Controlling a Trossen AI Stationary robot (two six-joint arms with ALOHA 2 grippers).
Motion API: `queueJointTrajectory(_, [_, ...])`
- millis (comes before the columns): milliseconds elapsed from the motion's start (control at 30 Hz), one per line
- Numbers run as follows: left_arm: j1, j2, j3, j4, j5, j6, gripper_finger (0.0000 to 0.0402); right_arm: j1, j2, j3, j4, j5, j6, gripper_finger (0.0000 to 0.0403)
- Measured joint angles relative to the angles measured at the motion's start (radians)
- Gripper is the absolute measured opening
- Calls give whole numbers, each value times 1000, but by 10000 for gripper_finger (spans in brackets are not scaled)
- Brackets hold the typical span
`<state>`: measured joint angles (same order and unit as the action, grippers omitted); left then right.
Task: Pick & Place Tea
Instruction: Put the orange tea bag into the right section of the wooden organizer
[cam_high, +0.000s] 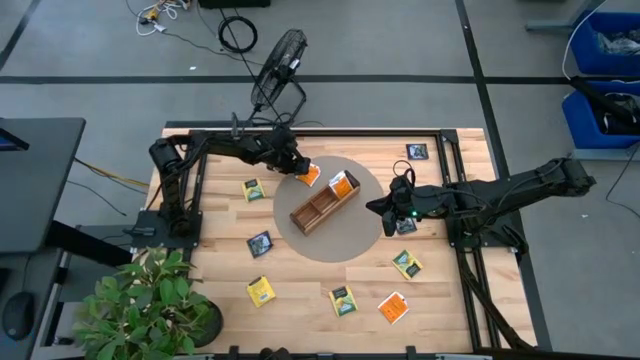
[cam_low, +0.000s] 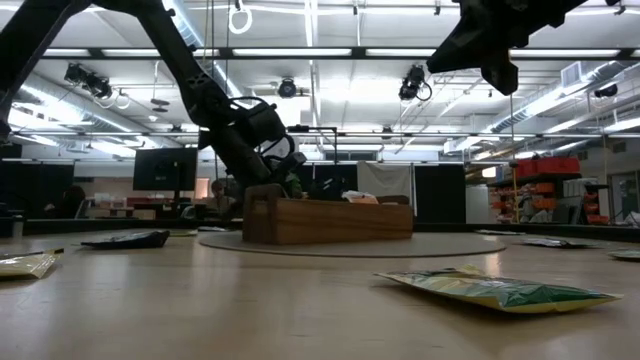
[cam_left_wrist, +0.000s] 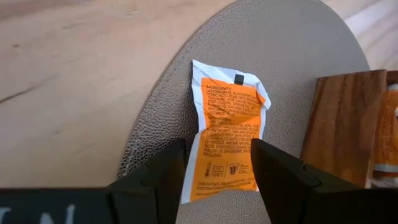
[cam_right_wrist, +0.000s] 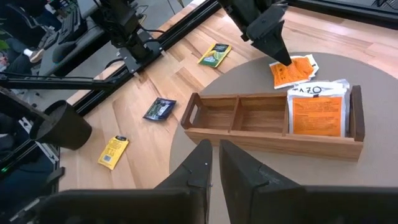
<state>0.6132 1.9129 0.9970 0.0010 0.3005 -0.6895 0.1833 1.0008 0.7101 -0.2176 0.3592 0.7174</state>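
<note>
hidden: orange tea packet (cam_left_wrist: 227, 140) lower edge behind left gripper (cam_left_wrist: 217, 163) fingers | cut off: wooden tray (cam_left_wrist: 348, 127) at frame edge

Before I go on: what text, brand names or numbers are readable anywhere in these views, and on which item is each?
"TAZO": top edge of the white-and-orange tea packet standing in the end compartment of the wooden tray, right wrist view.
"212°/100°": small box low on the orange tea packet on the round mat, left wrist view; read with some doubt.
The rest of that packet's print is too small to read.
Other packets: no legible text.
</note>
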Motion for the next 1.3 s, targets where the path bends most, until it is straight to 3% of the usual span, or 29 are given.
queueJointTrajectory(233, [-1,0,0,0,3,20,161,0,0,0,-36,0,4,39])
queueJointTrajectory(600, [-3,0,-1,21,13,51,9,0,0,0,-88,26,6,39])
queueJointTrajectory(900, [7,-16,-1,60,55,74,2,0,0,0,-65,26,4,39])
queueJointTrajectory(1300, [3,-146,-1,50,68,144,1,-16,0,0,-46,33,-7,39])
